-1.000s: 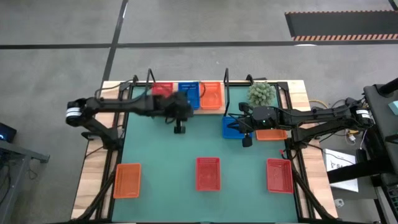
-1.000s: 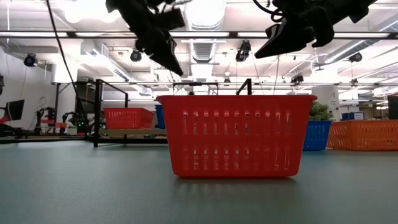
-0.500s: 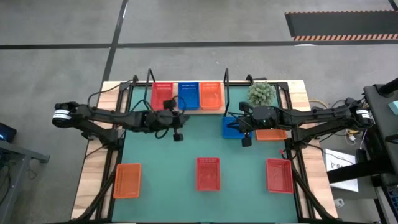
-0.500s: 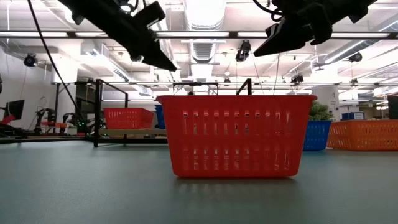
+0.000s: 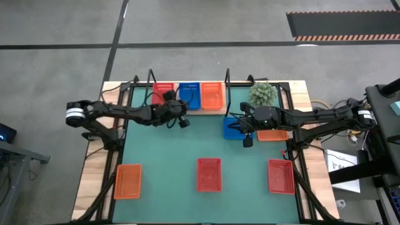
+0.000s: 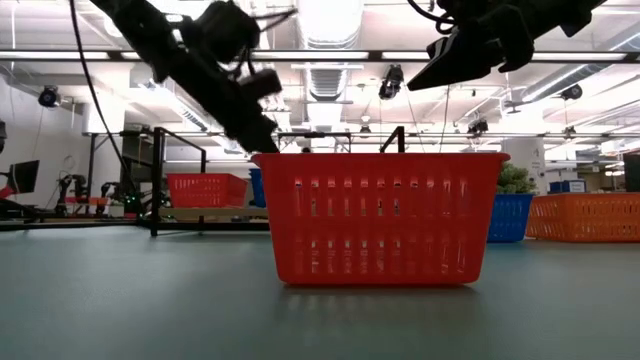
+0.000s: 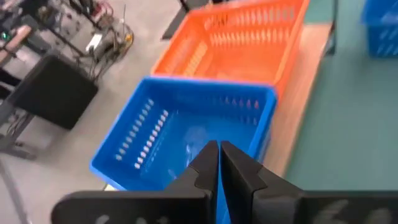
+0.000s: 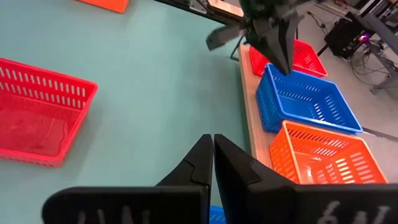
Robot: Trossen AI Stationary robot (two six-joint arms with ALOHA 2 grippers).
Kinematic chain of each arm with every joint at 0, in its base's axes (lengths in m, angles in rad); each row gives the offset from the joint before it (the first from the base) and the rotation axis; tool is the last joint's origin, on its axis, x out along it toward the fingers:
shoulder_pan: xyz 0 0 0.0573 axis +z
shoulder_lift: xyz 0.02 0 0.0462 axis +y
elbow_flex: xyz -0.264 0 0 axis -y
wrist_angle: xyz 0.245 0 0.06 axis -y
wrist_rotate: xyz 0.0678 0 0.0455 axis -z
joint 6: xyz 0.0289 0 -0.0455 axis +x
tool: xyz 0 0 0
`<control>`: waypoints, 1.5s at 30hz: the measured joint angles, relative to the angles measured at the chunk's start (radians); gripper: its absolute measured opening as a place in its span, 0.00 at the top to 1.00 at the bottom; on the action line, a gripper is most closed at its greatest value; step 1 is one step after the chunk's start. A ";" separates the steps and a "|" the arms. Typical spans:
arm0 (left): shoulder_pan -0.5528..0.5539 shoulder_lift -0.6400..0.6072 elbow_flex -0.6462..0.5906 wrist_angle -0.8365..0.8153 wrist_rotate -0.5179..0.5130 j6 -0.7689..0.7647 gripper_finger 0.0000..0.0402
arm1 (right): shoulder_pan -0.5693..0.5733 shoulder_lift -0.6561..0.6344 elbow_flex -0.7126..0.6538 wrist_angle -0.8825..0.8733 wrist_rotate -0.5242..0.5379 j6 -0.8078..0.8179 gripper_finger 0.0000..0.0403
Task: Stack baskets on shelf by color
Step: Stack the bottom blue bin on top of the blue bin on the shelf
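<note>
**Both claws empty, between picks**

High: shelf (image 5: 215, 111) has red, blue, orange baskets in a row. L gripper (image 5: 183, 122) clenched, empty, just in front of the shelf. R gripper (image 5: 247, 142) clenched, empty, by blue basket (image 5: 231, 128) on the table.

L wrist: fingers (image 7: 205, 165) pressed together, over shelf's blue basket (image 7: 186, 134).

R wrist: shut too.

Next, my guess: open L, keep R still and shut.

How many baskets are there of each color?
Red baskets: 3
Blue baskets: 2
Orange baskets: 3
Total: 8 baskets
</note>
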 joint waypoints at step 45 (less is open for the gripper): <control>0.019 -0.036 0.001 -0.185 -0.005 -0.055 1.00 | 0.000 0.000 0.000 -0.019 0.001 0.001 0.98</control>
